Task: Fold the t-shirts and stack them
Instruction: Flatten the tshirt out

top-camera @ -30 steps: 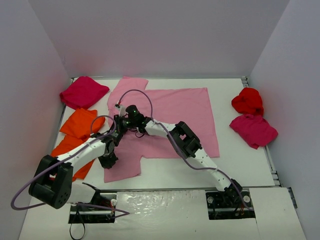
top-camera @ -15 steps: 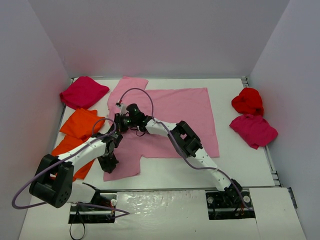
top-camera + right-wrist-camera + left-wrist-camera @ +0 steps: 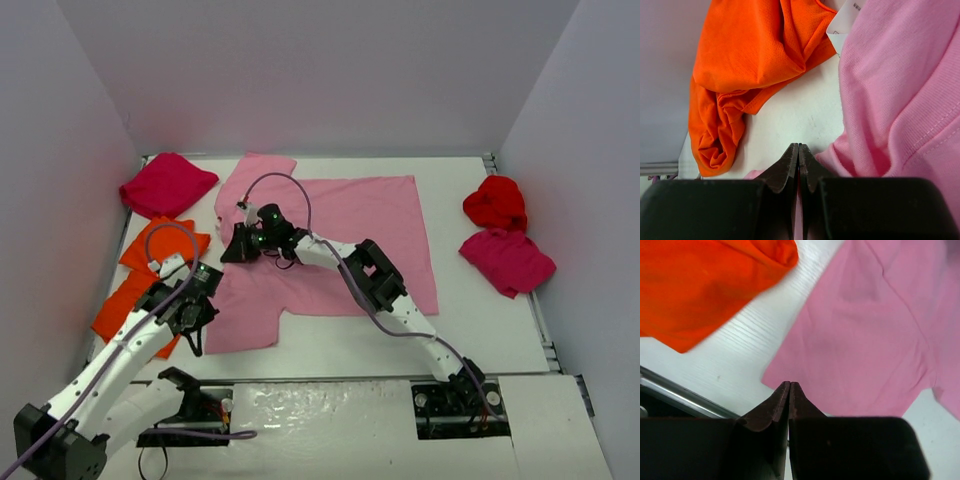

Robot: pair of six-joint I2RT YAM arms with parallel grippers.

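**While both pincers are clenched on nothing, the pink shirt waits flat**

Since the fold has not begun, what counts is how the pink shirt (image 3: 340,230) lies. It is spread flat at the middle of the table (image 3: 500,330), its long axis running left to right. The neck and both sleeves are at the left end, the hem at the right.

The left gripper (image 3: 196,335) is closed and empty. It hovers just off the corner of the near sleeve, which lies ahead of its tips and to their right in its wrist view. The right gripper (image 3: 230,252), also closed with nothing in it, sits at the neck edge, with pink cloth to its right and the orange shirts (image 3: 150,270) to its left.

So the left arm is nearer the near sleeve and the right arm nearer the neck. Either would probably have to open before it could pinch cloth.

A white tag (image 3: 845,22) shows at the pink neck; its print is too small to read. No other writing is visible.
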